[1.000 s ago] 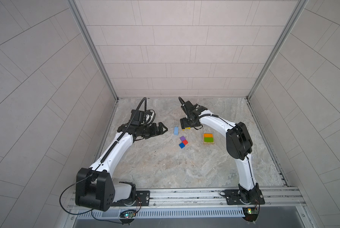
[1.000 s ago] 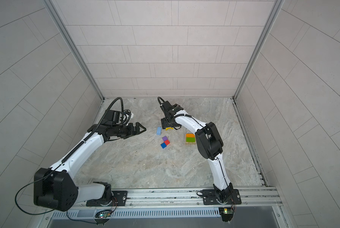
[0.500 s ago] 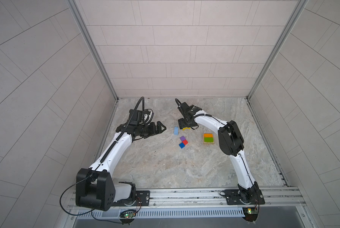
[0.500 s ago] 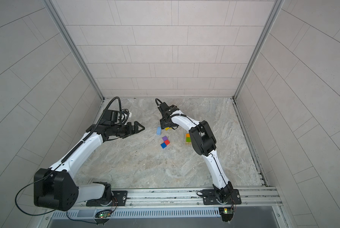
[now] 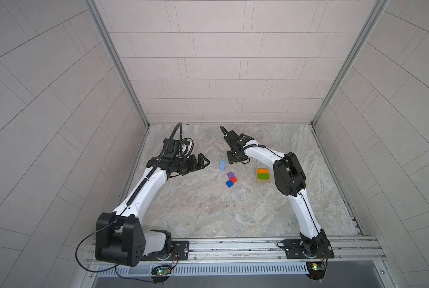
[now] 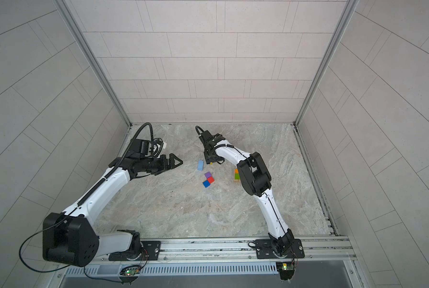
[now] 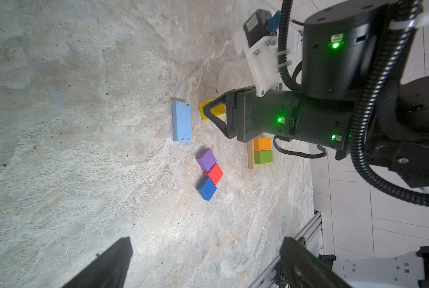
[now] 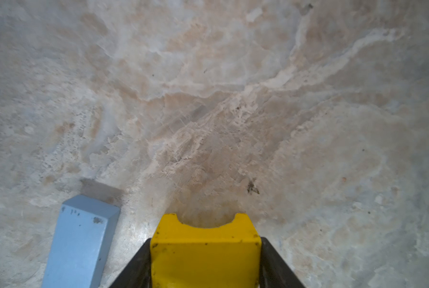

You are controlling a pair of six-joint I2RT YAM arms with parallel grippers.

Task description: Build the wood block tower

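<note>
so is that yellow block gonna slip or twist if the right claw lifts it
Probably rigid: the yellow block looks like solid painted wood with crisp edges. Its flat sides sit flush against the right claw on both sides, so twisting seems unlikely. The glossy paint may be a bit slick, so a loose grip could let it slide.

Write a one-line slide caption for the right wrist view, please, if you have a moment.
Right gripper clasps the yellow block; the light-blue block lies beside it on the marbled table.
</note>
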